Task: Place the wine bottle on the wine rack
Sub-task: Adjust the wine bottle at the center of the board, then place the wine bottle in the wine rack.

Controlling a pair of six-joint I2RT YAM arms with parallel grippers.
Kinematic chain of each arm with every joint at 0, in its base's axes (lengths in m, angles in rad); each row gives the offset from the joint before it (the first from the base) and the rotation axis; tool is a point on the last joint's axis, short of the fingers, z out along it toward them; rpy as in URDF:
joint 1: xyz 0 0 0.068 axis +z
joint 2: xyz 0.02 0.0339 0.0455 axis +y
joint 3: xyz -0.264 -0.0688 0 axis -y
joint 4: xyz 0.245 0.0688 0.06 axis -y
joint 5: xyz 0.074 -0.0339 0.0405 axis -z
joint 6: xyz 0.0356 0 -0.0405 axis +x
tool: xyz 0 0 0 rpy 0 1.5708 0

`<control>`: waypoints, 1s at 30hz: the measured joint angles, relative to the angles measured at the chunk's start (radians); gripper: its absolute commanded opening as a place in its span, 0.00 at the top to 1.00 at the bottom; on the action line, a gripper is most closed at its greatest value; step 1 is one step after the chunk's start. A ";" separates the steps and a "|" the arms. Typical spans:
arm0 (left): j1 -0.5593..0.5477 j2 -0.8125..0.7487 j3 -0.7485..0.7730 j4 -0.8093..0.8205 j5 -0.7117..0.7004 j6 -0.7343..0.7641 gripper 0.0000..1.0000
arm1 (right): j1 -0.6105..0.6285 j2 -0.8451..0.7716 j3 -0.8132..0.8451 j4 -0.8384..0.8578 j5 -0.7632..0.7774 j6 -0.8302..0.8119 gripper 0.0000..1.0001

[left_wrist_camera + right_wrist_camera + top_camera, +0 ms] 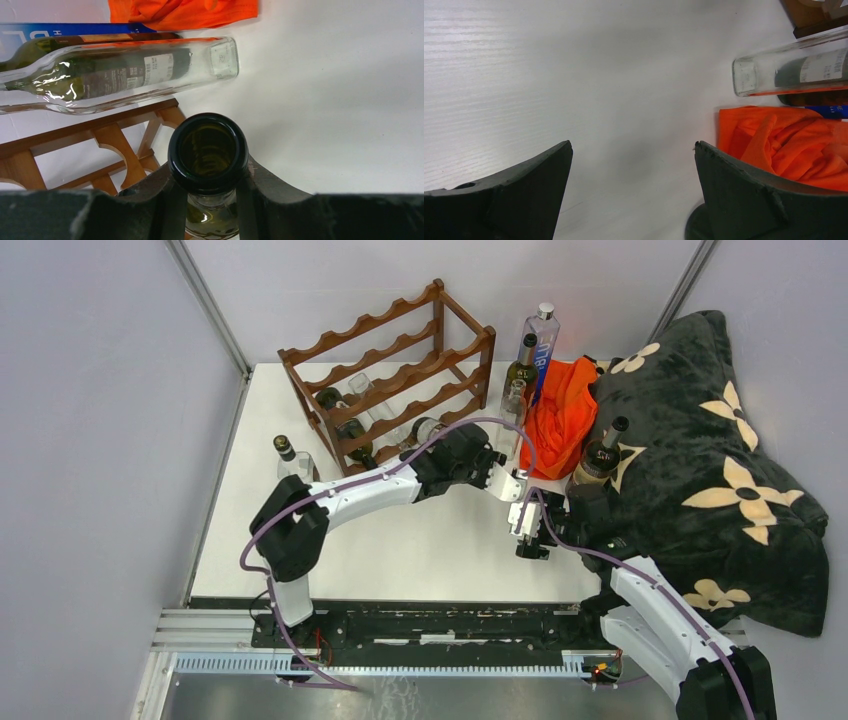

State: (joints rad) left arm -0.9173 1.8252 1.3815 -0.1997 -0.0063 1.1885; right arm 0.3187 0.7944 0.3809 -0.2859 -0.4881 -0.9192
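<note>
The reddish-brown wine rack [390, 365] stands at the back of the white table, with several bottles lying in it. My left gripper [442, 447] sits at the rack's near right corner, shut on the neck of a dark green wine bottle [425, 428]. In the left wrist view the wine bottle [207, 150] turns its open mouth to the camera, and my left gripper [207, 172] clamps just under the lip, with the rack's rails [115, 135] to the left. Whether the body rests on a rail is hidden. My right gripper [530, 543] [633, 150] hangs open over bare table.
A clear bottle [514, 405], a dark bottle [520, 365] and a tall blue-labelled bottle [541, 340] stand right of the rack beside an orange cloth [565, 415]. A flowered dark blanket [710, 470] lies beside another bottle [600, 458]. One more bottle [290, 455] stands left of the rack.
</note>
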 measured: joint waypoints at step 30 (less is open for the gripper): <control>0.032 0.105 0.026 0.099 -0.062 0.129 0.98 | 0.001 0.001 -0.002 0.000 0.001 -0.003 0.02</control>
State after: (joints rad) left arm -0.8852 1.9305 1.4075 -0.1009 -0.0685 1.3178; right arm 0.3199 0.7956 0.3790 -0.2859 -0.4873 -0.9222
